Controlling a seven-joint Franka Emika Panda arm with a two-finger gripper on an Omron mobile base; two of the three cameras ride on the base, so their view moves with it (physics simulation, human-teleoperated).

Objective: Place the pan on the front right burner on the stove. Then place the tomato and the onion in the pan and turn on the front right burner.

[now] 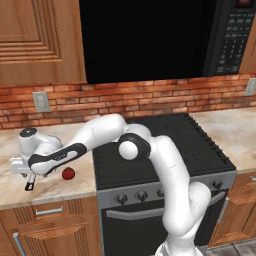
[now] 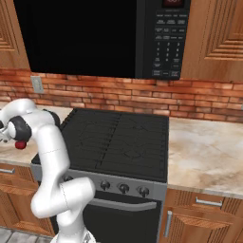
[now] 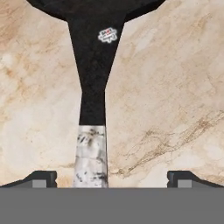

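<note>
1. Brick wall and wooden cabinets back a marble counter (image 1: 45,192) that runs either side of the stove (image 2: 118,142).
2. Nothing sits on the stove's black grates as I see them; the front right burner (image 2: 135,156) is bare, so the first step is not done.
3. My arm reaches left over the counter, with the gripper (image 1: 22,172) hanging low above the marble, left of the stove.
4. Looking down through the hand, I see the pan (image 3: 94,52) lying on the counter, its handle (image 3: 92,153) running straight toward me with the silvery stretch between the two fingertips (image 3: 41,178).
5. Those jaws stand fully spread, one on each side of the handle, touching nothing and holding nothing.
6. Beside the gripper, the tomato (image 1: 68,173) rests on the counter, near the stove's left edge.
7. I cannot pick out the onion.
8. My read: I am lined up to grasp the handle; carrying the pan, both vegetables and the knob all remain.
</note>
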